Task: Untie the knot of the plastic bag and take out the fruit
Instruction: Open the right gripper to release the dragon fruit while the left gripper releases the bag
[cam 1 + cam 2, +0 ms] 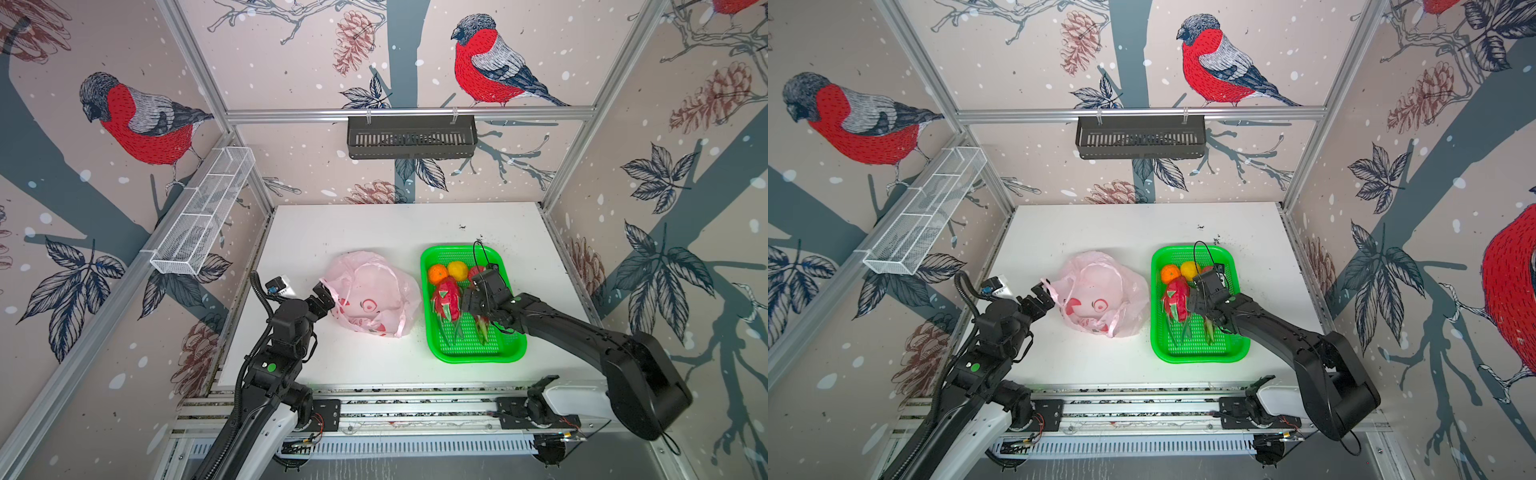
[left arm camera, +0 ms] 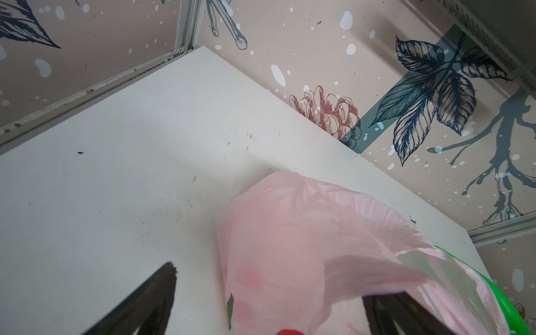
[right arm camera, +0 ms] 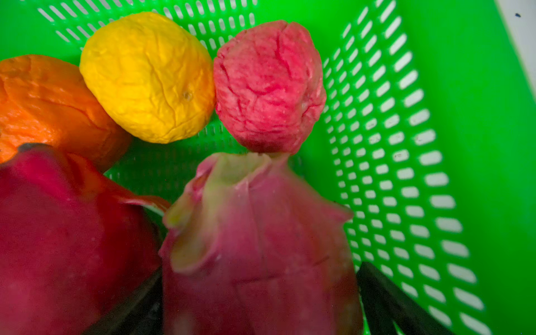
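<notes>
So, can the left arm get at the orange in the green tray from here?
Probably not directly. The plastic bag lies between the left gripper and the green tray. The orange sits at the tray's far end, with the right arm reaching over the tray.

At the left gripper [image 2: 269, 307], the plastic bag [image 2: 304, 232] was a thin translucent film, crinkled, with a soft sheen. Around the right gripper [image 3: 261, 304], the tray [image 3: 478, 145] was glossy perforated plastic. Ahead of its fingers [image 3: 385, 295], the yellow citrus [image 3: 148, 78] and the small red fruit [image 3: 269, 84] had matt wrinkled skin; the dragon fruit [image 3: 261, 232] between the fingers looked smooth and waxy.
</notes>
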Tool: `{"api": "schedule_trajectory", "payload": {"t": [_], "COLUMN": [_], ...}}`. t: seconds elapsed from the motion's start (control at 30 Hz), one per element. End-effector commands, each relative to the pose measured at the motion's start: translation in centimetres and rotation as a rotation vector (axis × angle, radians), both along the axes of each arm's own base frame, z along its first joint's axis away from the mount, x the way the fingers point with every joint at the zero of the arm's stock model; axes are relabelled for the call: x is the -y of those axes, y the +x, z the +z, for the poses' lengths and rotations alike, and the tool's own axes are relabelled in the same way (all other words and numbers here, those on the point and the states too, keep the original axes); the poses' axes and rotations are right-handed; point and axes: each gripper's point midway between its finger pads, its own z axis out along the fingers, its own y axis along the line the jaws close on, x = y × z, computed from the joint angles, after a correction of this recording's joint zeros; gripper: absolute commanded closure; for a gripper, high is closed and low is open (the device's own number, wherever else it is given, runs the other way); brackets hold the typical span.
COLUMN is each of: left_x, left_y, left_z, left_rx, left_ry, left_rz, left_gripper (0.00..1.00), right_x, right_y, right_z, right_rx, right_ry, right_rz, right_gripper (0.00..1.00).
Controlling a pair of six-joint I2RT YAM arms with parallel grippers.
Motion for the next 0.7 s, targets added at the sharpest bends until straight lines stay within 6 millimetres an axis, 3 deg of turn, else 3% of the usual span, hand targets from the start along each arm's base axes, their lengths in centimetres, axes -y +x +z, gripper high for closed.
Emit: {"api": "schedule_trajectory", "payload": {"t": [0.0,0.67], "left_x": [-0.8,-1.6], "left_y": [-0.6,-1.9], "left_z": [-0.7,-0.6], "left_rx": [-0.048,-0.106], "left_ry": [-0.017,-0.031], "left_rz": [0.056,0.096], "left_gripper": [0.02,0.02], "right_x": [0.1,0.3], "right_y": [-0.1,-0.2], "right_z": [0.5,3.7], "right_rx": [0.011,0.069], "right_ry": [0.006,0.01], "right_rz": [-0.011,-0.025], "right_gripper": [0.01,0.01]}}
